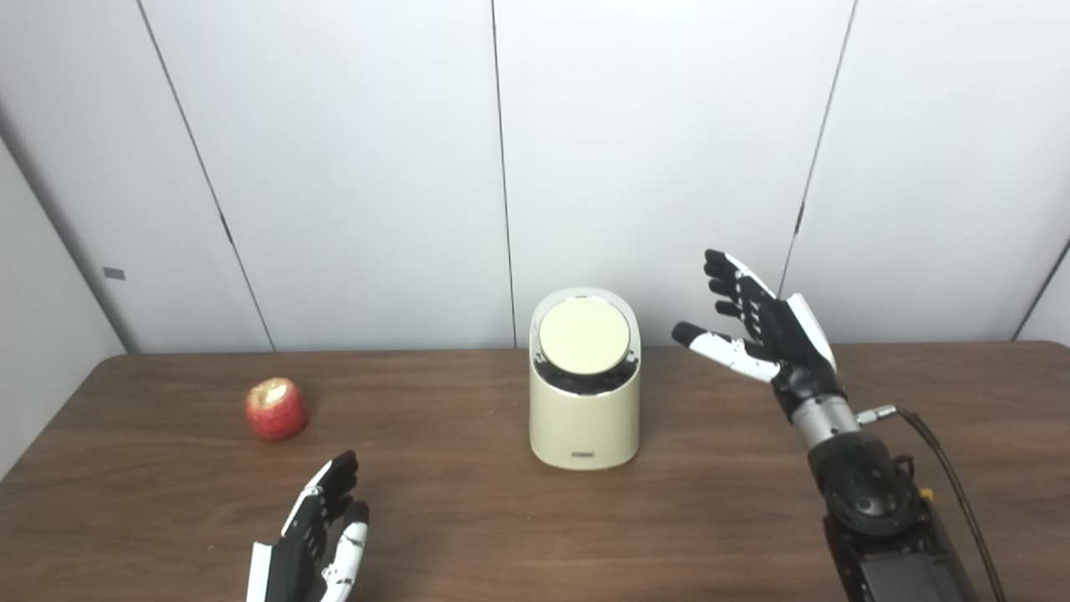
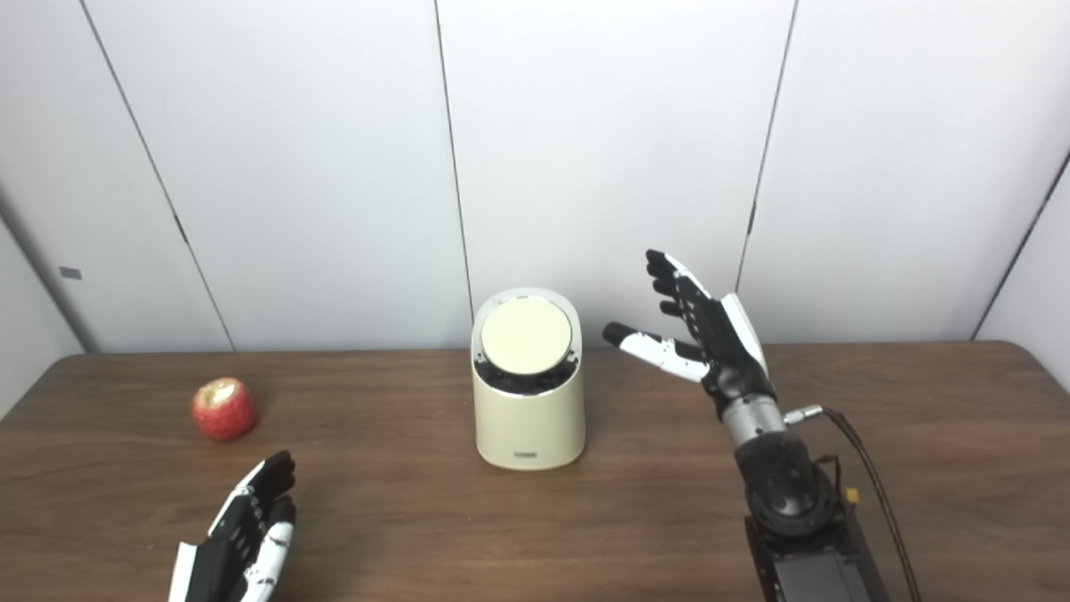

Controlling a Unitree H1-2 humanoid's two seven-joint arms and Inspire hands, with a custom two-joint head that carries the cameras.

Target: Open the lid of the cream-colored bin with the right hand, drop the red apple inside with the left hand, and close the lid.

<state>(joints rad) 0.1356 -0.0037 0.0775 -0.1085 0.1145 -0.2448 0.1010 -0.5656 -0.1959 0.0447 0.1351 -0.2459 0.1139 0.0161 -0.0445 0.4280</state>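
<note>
The cream-colored bin [image 1: 584, 393] stands upright on the brown surface [image 1: 468, 518], its round lid [image 1: 583, 336] shut and tilted toward the cameras. The red apple [image 1: 277, 409] lies well to the left of the bin, on the surface (pale patch at its top). The right hand [image 1: 756, 324] hangs raised just right of the bin, fingers [image 1: 729, 280] spread, holding nothing. The left hand [image 1: 313, 535] sits low, left of and nearer than the bin, close to the apple but apart from it, fingers straight, side by side and empty.
</note>
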